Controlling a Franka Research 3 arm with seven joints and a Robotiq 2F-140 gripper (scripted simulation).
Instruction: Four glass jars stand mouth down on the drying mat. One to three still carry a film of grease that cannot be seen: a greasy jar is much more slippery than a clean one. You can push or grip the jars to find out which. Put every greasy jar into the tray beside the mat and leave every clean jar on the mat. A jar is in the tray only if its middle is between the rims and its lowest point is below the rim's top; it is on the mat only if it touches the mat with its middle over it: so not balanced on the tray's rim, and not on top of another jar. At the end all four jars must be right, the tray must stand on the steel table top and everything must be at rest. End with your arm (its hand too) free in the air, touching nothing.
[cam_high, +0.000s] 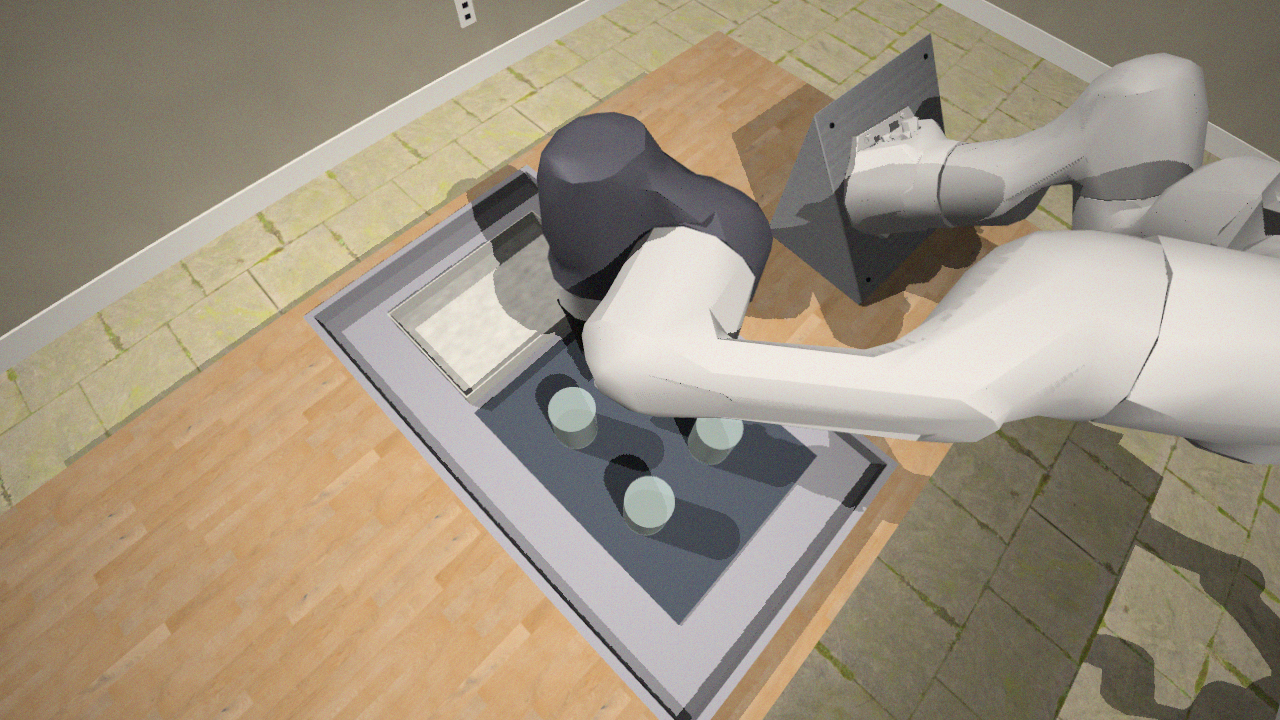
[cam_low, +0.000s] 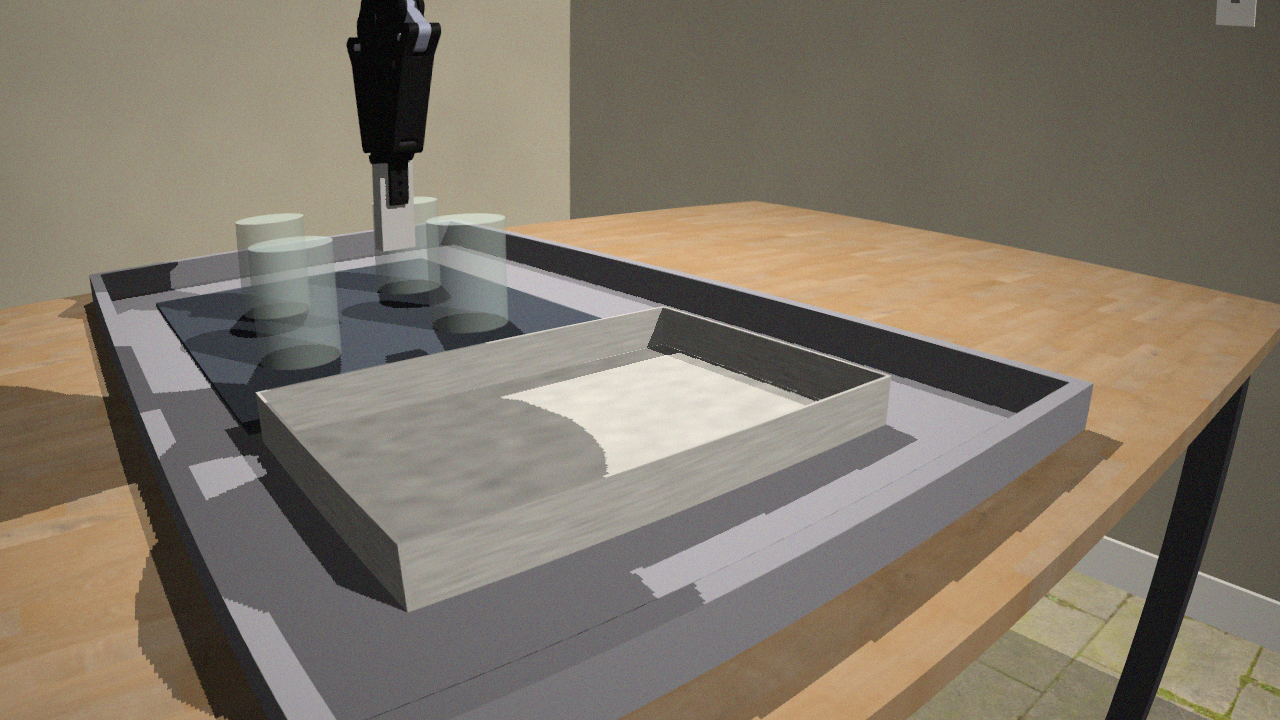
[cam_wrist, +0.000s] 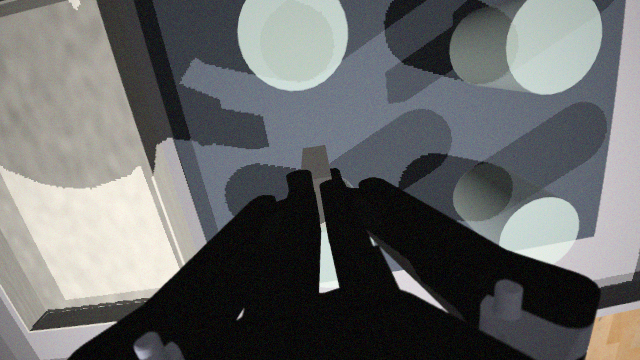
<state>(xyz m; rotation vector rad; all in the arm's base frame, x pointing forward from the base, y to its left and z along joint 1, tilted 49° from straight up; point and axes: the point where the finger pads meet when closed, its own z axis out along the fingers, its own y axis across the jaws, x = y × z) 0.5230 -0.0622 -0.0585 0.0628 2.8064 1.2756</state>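
Four clear glass jars stand mouth down on the dark drying mat (cam_high: 689, 573) (cam_low: 192, 322) (cam_wrist: 350, 100). The top view shows three of them: one jar (cam_high: 571, 413) (cam_wrist: 292, 42) near the tray, a second jar (cam_high: 715, 437) and a third jar (cam_high: 648, 503); my arm hides the fourth jar (cam_low: 424, 211) there. My gripper (cam_low: 393, 234) (cam_wrist: 317, 165) is shut on nothing. Its tips are low, at jar height just above the mat, right next to the fourth jar, which shows pale between my fingers in the wrist view (cam_wrist: 327, 260). I cannot tell if they touch. The grey tray (cam_high: 456, 331) (cam_low: 581, 510) (cam_wrist: 75, 225) is empty.
The mat and tray lie on the steel table top (cam_high: 554, 537) (cam_low: 447, 644), which has a raised rim and sits on a wooden table (cam_high: 223, 537). A grey mounting plate stands behind my arm. In the exterior view three jars (cam_low: 268, 234) (cam_low: 290, 277) (cam_low: 465, 259) surround my fingers.
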